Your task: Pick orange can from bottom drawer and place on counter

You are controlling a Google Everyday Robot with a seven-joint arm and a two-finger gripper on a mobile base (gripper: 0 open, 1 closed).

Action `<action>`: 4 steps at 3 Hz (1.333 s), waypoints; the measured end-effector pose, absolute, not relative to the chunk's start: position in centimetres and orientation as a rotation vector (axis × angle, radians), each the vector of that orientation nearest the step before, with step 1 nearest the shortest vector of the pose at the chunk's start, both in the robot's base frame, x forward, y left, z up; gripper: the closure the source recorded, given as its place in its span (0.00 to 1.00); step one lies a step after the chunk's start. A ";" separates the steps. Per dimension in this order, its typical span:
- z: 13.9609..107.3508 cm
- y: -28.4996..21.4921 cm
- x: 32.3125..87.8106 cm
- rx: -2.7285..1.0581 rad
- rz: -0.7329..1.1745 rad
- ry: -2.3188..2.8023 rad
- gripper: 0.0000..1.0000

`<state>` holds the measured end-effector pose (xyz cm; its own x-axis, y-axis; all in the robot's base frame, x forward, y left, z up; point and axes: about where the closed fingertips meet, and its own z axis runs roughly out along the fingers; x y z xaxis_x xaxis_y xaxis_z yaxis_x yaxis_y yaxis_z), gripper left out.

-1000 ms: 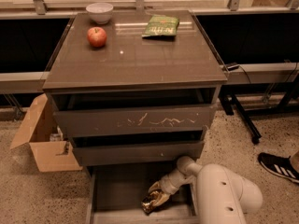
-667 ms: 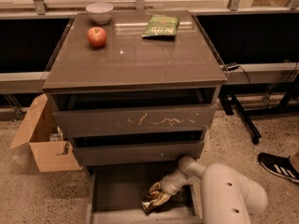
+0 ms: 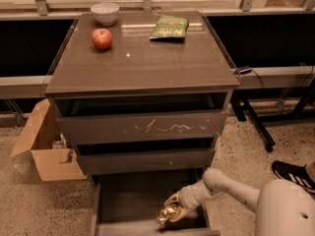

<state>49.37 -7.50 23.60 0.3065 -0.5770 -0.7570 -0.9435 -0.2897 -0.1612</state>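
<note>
The orange can (image 3: 166, 214) is a small shiny gold-orange crinkly can low in the open bottom drawer (image 3: 128, 200), toward its front right. My gripper (image 3: 171, 210) reaches down into the drawer from the right on a white arm and sits around the can. The can looks slightly above the drawer floor. The counter (image 3: 142, 58) is the glossy dark top of the cabinet, above the drawers.
On the counter are a red apple (image 3: 102, 38), a white bowl (image 3: 105, 13) and a green snack bag (image 3: 170, 26). The top drawer front (image 3: 142, 127) has pale scratches. An open cardboard box (image 3: 44, 146) stands at the cabinet's left. A person's shoe (image 3: 290, 173) is at the right.
The arm and gripper stay in the bottom drawer at the can; the can has been lifted and moved a little right. Little else differs.
</note>
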 end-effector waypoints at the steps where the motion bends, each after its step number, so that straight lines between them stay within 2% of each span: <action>1: 23.6 -7.5 49.4 -1.972 0.782 1.345 1.00; 2: 23.9 -7.5 49.2 -1.944 0.802 1.333 1.00; 4: 33.6 -6.7 48.8 -1.852 0.644 1.252 1.00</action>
